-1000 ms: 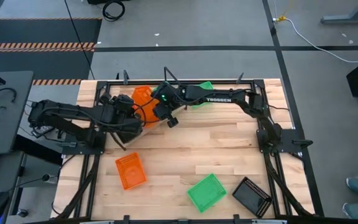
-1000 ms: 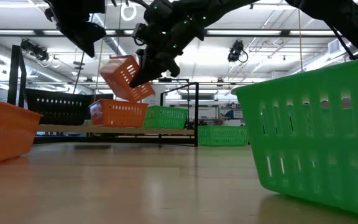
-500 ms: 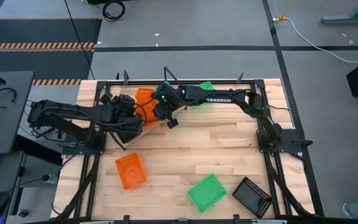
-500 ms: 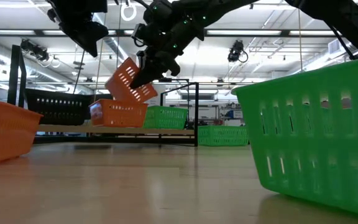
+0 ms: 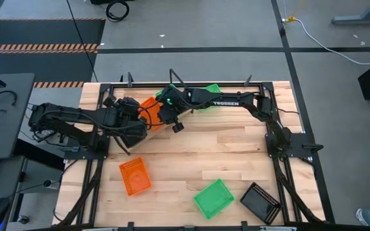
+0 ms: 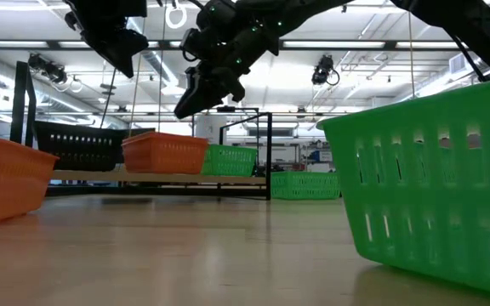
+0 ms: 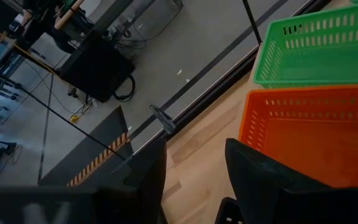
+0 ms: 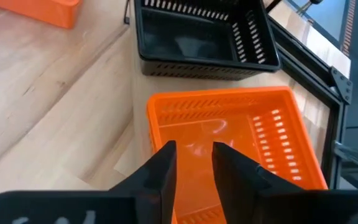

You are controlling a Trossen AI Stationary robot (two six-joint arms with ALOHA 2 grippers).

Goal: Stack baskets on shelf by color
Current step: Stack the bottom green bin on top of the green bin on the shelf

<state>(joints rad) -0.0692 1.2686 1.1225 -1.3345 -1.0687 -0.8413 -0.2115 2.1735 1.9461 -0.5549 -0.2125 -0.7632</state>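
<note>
The orange basket [image 6: 165,153] that hung tilted in the right pincer [image 6: 196,96] a second ago now sits level on the shelf [image 6: 156,177], directly beneath that pincer, whose fingers stand apart and empty. The left pincer [image 5: 128,106] hovers open just left of it. On the tabletop [image 5: 191,157] nearer the front lie one orange basket [image 5: 135,176], one green basket [image 5: 213,198] and one black basket [image 5: 261,202].

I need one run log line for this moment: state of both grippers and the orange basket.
right gripper: open, empty, above shelf | orange basket: sitting on shelf, beside green basket | left gripper: open, empty, near shelf
</note>
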